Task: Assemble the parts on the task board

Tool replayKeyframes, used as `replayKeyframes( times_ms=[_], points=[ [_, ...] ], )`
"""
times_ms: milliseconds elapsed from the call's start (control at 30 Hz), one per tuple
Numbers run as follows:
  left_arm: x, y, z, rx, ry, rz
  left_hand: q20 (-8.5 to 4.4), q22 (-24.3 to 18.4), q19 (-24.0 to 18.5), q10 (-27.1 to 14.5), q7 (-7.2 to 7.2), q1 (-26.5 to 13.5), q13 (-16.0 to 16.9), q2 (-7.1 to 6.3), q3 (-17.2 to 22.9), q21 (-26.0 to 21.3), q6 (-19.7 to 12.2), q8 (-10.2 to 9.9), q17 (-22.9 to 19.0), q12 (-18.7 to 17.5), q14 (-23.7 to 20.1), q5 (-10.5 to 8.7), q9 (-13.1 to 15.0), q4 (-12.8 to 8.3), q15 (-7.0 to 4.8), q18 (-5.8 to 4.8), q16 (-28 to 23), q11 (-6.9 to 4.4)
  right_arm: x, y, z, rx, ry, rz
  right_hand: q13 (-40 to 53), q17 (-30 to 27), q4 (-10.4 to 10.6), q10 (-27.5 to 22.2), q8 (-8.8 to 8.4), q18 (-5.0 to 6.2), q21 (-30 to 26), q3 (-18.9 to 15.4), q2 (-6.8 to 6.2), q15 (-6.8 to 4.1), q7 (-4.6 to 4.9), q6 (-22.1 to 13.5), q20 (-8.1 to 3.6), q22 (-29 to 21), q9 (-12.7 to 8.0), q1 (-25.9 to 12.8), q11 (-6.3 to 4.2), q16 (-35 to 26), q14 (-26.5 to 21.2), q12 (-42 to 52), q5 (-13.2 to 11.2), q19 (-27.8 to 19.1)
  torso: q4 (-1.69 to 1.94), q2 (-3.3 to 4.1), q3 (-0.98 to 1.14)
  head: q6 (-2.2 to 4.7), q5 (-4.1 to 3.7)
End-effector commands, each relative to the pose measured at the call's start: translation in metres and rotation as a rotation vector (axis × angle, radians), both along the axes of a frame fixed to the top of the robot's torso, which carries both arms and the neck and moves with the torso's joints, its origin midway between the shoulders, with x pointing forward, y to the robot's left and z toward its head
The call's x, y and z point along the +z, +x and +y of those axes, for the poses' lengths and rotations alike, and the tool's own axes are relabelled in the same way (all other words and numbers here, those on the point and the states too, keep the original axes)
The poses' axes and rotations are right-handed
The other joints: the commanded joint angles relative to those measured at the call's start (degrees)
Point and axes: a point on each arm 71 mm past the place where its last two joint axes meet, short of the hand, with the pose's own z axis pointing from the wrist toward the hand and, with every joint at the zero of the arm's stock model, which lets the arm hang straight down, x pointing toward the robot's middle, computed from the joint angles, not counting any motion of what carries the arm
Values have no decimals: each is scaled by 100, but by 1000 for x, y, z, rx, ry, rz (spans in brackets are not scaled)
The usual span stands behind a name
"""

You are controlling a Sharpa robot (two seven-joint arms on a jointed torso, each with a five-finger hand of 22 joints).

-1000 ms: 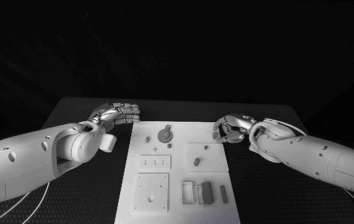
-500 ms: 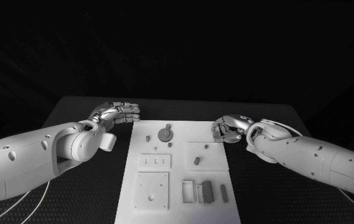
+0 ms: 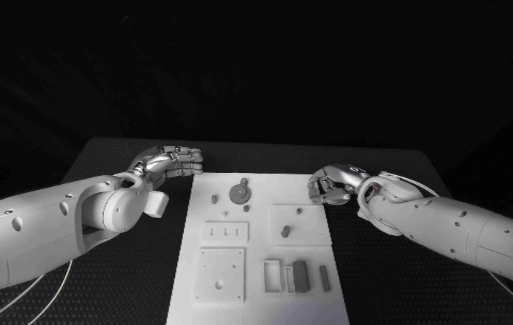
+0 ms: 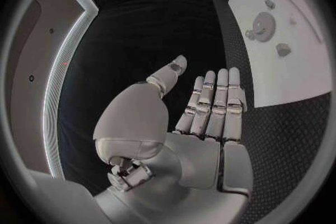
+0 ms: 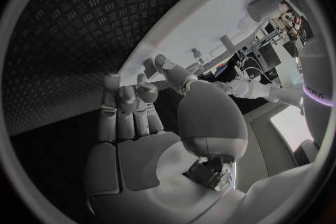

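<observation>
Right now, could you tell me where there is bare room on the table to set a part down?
Bare black table lies left of the task board, beneath the left arm, and right of it toward the near edge. A strip behind the board, between the left hand and right hand, is also free. The board's near end is crowded with parts.
</observation>
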Motion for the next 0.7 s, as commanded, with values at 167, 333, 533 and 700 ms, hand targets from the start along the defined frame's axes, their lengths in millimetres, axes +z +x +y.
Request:
replayKeyframes(
  times_ms=[167, 333, 533, 700],
  points=[
    [2, 0, -2, -17, -11, -10, 20, -10, 10, -15, 2, 62, -1, 3, -40, -37, -8, -10, 10, -28, -10, 18, -9, -4, 19, 103, -26, -15, 0, 0, 1, -4, -9, -10, -11, -6, -20, 43, 43, 92, 35, -30, 95, -29, -13, 96, -9, 98, 22, -8, -18, 23, 27, 25, 11, 39, -5, 0, 8, -17, -30],
    [2, 0, -2, -17, -11, -11, 20, -10, 11, -14, 2, 62, 0, 4, -40, -38, -8, -10, 10, -29, -9, 18, -9, -3, 19, 103, -26, -15, 0, 1, 3, -2, -9, -14, -12, -7, -23, 46, 54, 92, 36, -37, 103, -36, -20, 116, -10, 98, 29, -10, -25, 23, 30, 24, 11, 39, -4, -1, 6, -49, -67],
    [2, 0, -2, -17, -11, -11, 20, -10, 12, -14, 2, 64, -1, 5, -41, -39, -8, -10, 11, -30, -9, 18, -9, -4, 19, 103, -27, -15, -1, 1, 5, 1, -9, -8, -14, -8, -25, 48, 60, 92, 37, -45, 96, -40, -25, 127, -11, 98, 34, -16, -30, 23, 31, 24, 11, 39, 1, -2, 3, -56, -78],
    [2, 0, -1, -16, -10, -11, 20, -10, 12, -14, 2, 65, -1, 5, -41, -39, -8, -10, 12, -30, -9, 18, -9, -4, 19, 103, -28, -15, -2, 1, 6, 0, -10, -4, -15, -9, -26, 49, 60, 92, 37, -50, 89, -42, -26, 128, -12, 98, 35, -19, -31, 23, 31, 23, 11, 38, -2, -1, 2, -62, -74]
  ],
)
